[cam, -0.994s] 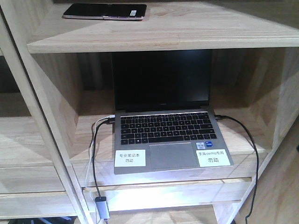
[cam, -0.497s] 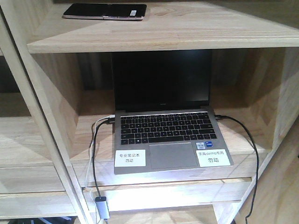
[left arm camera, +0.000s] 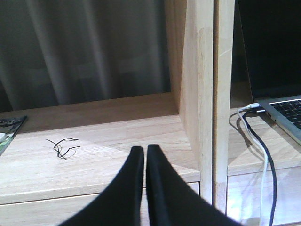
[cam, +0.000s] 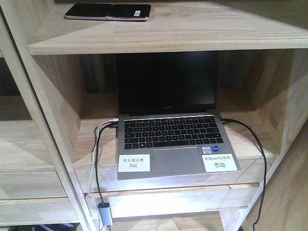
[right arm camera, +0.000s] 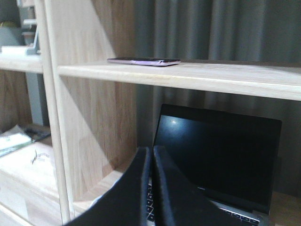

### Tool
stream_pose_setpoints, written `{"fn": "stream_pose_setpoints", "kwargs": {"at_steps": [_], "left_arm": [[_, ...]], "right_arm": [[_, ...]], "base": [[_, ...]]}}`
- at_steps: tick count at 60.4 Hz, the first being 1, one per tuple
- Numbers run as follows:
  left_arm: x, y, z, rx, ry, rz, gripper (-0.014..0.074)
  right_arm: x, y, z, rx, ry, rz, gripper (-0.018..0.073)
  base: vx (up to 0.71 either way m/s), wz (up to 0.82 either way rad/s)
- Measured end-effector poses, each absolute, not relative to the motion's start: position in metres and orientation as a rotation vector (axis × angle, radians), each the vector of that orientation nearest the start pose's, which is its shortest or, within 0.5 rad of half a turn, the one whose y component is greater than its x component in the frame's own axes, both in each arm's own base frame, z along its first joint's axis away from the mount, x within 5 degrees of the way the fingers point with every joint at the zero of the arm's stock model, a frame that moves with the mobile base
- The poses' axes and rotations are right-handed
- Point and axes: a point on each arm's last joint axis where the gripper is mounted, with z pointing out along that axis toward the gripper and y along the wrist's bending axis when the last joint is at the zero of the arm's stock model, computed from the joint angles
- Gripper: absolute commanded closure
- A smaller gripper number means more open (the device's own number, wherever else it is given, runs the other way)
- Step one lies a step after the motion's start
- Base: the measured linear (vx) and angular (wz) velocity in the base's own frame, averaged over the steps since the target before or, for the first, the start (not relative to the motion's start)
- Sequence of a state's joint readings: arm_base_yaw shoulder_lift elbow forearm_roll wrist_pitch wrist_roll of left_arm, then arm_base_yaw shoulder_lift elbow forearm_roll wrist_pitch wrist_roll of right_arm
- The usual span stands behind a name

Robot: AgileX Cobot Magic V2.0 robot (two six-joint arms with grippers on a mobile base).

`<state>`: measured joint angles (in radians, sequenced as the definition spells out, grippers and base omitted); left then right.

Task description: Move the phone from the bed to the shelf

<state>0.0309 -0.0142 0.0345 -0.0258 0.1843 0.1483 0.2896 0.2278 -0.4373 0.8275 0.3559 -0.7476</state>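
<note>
The light-wood shelf (cam: 159, 41) fills the front view, its thick plank boards split by upright dividers into open compartments. In the middle compartment an open grey laptop (cam: 175, 144) sits on the lower board, its screen dark, keyboard facing out, with two white stickers (cam: 134, 162) bearing printed characters on the palm rest either side of the trackpad. A black cable (cam: 97, 163) runs from the laptop's left side down over the board's front edge to a small adapter (cam: 105, 211) hanging below; another black cable (cam: 255, 154) leaves the right side and drops past the board.

The phone (cam: 108, 11) lies flat on the upper board, near its left end and directly above the laptop's compartment, a thin glossy black slab with a seam across its middle. From the right wrist view it shows edge-on, with nothing touching it.

The left gripper (left arm camera: 145, 155) has its dark fingers pressed together with only a thin line between them, holding nothing, over the board left of a divider; a small tangle of what looks like black wire (left arm camera: 62, 147) lies there. The right gripper (right arm camera: 151, 157) is likewise closed and empty, set below the phone's board in front of the laptop.
</note>
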Motion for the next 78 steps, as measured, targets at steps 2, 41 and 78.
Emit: {"fn": "stream_pose_setpoints", "kwargs": {"at_steps": [2, 41, 78], "left_arm": [[0.056, 0.001, 0.186, 0.081, 1.687, 0.111, 0.0595], [0.056, 0.001, 0.186, 0.081, 1.687, 0.111, 0.0595], [0.056, 0.001, 0.186, 0.081, 1.687, 0.111, 0.0595]], "right_arm": [[0.046, 0.038, 0.322, -0.385, 1.499, 0.462, 0.0566], [0.057, 0.011, 0.310, -0.038, 1.655, 0.267, 0.0566], [0.056, 0.000, 0.205, 0.092, 1.540, 0.098, 0.0566]], "base": [[0.00, 0.00], [0.00, 0.00], [0.00, 0.00]]}}
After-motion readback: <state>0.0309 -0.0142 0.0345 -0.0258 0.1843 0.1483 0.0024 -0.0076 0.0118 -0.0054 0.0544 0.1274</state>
